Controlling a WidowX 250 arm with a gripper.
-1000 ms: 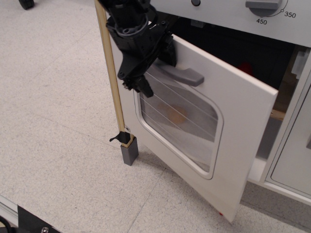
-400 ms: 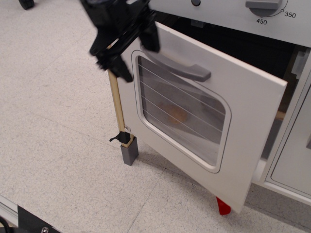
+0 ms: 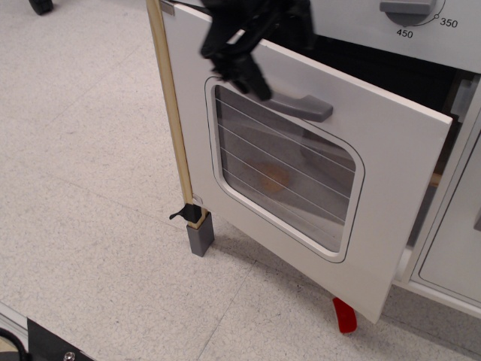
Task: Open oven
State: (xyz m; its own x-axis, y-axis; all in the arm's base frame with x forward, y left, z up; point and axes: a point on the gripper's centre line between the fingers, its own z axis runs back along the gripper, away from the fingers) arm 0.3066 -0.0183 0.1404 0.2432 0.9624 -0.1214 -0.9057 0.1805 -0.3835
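Since the earlier frames, the pincer (image 3: 259, 56) has been shifted from the hinge-side edge of the oven (image 3: 316, 162) door across to a position over the door's upper part, just above the left end of the grey bar handle (image 3: 301, 105). More of a red object (image 3: 344, 314) has been exposed beneath the lower right corner of the door than was seen 0.4 s ago.

The oven door is seen partly swung out from the white cabinet body, with a dark gap visible along its upper and right edges. The rounded window (image 3: 289, 177) with thin horizontal lines is located below the handle, and an orange-brown shape is seen through it. The grey temperature dial (image 3: 406, 10), marked 450 and 350, is found above the door's right end, on the front panel.

The pincer is blurred; one dark finger (image 3: 252, 75) is seen pointing down towards the handle's left end. How far its jaws are parted cannot be told, and nothing can be confirmed as held; contact with the handle cannot be determined.

A pale wooden post (image 3: 173, 120) stands just beside the door's left edge, ending in a grey foot (image 3: 201, 233) on the speckled floor (image 3: 83, 173).
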